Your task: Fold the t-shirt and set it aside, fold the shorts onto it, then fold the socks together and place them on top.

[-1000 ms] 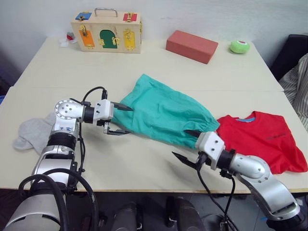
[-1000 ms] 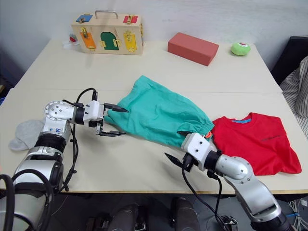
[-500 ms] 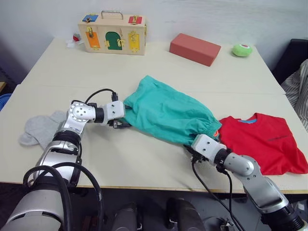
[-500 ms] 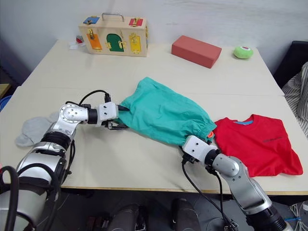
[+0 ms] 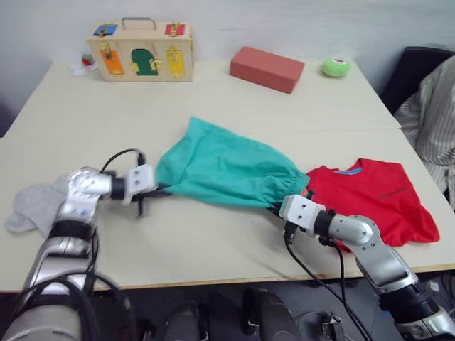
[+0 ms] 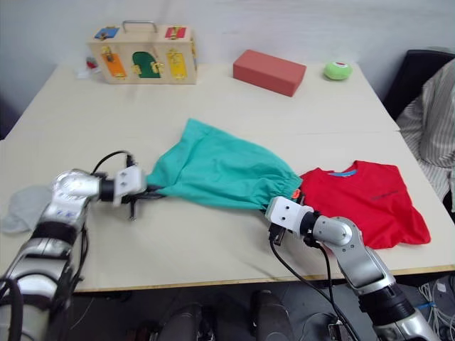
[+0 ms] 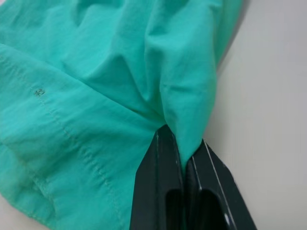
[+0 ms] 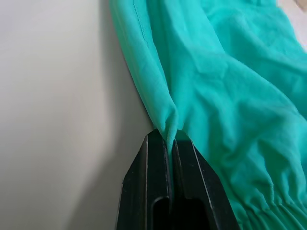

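on the near hem of the shorts (image 5: 226,167), both sides just went from spread to clamped: left pincer (image 7: 184,165) and right pincer (image 8: 170,139) each pinching teal cloth, shorts flat on the bench (image 5: 213,241) beside the t-shirt (image 5: 373,199), so a pull toward the near edge to lay them flat looks next.

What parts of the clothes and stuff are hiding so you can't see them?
- Socks: in the left eye view the left arm covers part; whether there are two is unclear.
- Shorts: the orange drawstring is a speck at the waistband; the rest is tucked away.
- T-shirt: the right arm covers its near edge; the chest print is too small to read.
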